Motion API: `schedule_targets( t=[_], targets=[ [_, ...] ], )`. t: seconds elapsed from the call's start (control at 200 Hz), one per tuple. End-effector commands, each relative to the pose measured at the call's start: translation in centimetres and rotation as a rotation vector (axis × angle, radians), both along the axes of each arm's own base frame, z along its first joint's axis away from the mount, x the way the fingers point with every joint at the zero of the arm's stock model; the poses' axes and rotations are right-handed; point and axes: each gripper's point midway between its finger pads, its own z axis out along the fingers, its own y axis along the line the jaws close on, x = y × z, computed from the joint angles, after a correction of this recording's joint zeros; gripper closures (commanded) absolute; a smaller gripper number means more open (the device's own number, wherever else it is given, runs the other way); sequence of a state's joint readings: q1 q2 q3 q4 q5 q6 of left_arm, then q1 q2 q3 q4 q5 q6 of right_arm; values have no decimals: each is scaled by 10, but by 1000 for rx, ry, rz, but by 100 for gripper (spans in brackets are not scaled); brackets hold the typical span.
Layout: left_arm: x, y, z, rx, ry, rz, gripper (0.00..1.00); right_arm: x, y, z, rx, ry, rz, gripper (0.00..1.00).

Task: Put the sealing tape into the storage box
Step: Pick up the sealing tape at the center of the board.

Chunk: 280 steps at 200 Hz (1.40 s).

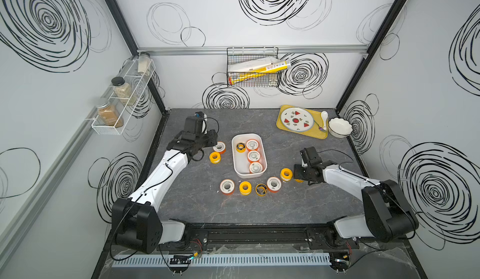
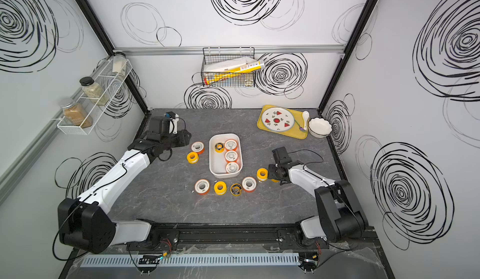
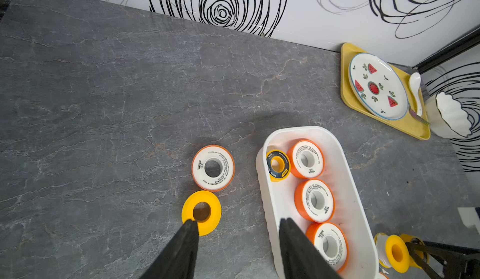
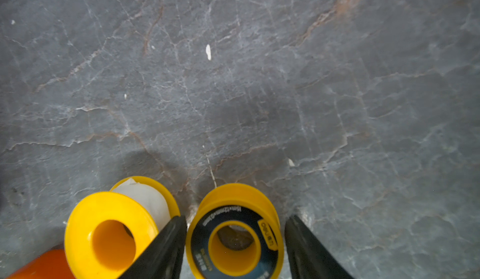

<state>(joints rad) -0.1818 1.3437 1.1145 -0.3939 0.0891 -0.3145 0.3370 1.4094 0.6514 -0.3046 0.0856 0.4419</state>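
Holding four spools of sealing tape (image 1: 253,156), the white storage box (image 1: 240,164) sits in the middle of the surface (image 1: 197,207) in both top views. Two more spools lie on its left-arm side and five in a curved row (image 2: 220,187) on its near side. In the left wrist view, the left gripper (image 3: 237,221) hangs spread and empty, an all-yellow spool (image 3: 201,212) at one finger, the box at the other. In the right wrist view, the right gripper (image 4: 236,218) stands spread astride a black-faced yellow spool (image 4: 235,241) lying on the surface.

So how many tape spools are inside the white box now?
4. Three orange spools line one wall: far, middle, near; a black-faced yellow spool sits beside the far one. None looks hidden.
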Motion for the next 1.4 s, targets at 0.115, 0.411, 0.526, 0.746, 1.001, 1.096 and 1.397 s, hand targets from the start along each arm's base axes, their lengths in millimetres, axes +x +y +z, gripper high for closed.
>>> schedule_targets(
  t=[0.115,0.411,0.526,0.746,1.001,1.096,1.397],
  targets=[
    [4,2,0,-14,-10,4,43,-6,-4,-10,-17,29,-8,35],
    [4,3,-1,-14,-8,9,43,-4,-9,-5,-43,19,-11,43],
    [5,4,1,-15,-12,12,43,1,-7,14,-30,-26,-11,44],
    [5,6,-1,-17,-8,16,43,15,10,56,40,-95,53,44],
    [6,7,-1,-27,-5,18,43,38,68,102,283,-191,249,45],
    [6,7,-2,-30,-4,16,43,45,88,113,358,-215,319,46],
    [6,10,-2,-40,-2,22,42,68,143,125,417,-228,466,46]
  ],
)
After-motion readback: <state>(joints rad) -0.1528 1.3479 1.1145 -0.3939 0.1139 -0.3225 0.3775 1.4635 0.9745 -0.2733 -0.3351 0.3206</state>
